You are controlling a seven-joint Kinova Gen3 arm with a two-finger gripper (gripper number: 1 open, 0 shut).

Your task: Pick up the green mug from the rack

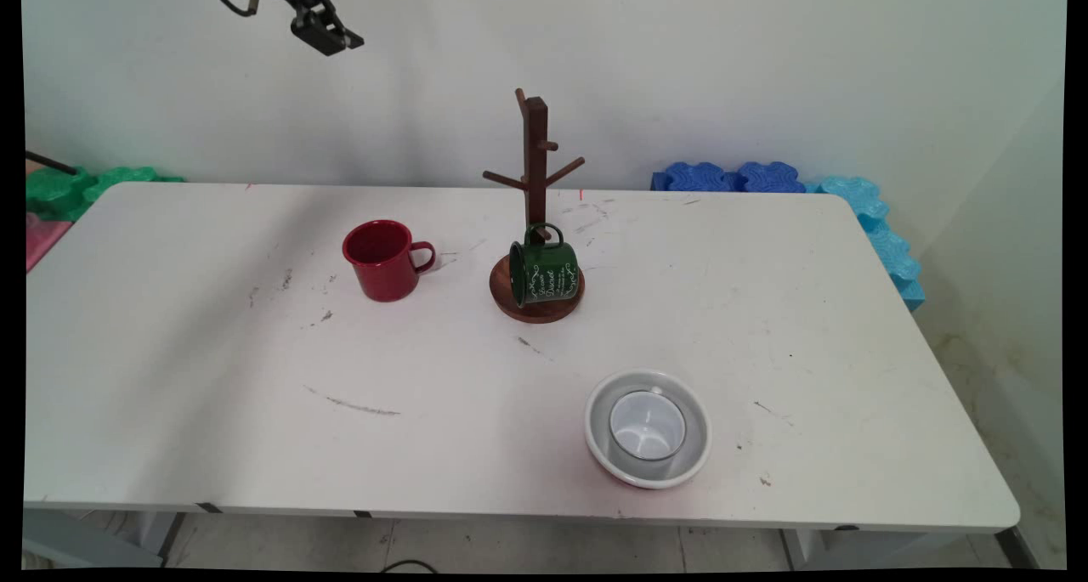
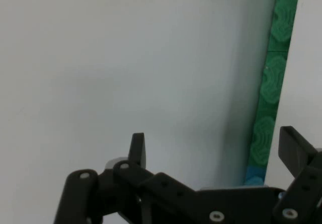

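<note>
black two-finger gripper (image 1: 327, 34) is raised high at the top left of the main view, well apart from everything on the white counter (image 1: 170, 378). in the hand view the gripper (image 2: 214, 146) has its jaws spread wide with nothing between them; only bare white surface and a strip of green foam tiles (image 2: 274, 83) lie beyond.

counted on the counter: three cups, one stand, one bowl.
- one red enamel mug (image 1: 384, 259), upright, handle toward the picture's right, left of the stand and apart from it.
- one dark green enamel mug with white lettering (image 1: 544, 269), hanging by its handle from a low peg of the stand.
- one dark wooden mug tree (image 1: 535, 166), upper pegs bare.
- one white bowl (image 1: 693, 433) near the front edge, with one white cup (image 1: 648, 425) standing inside it.

handling, judged: enamel mugs look light, rigid, slick; rim wall or handle seems the likeliest hold. the white cup looks ceramic, so probably heavier and chippable.
</note>
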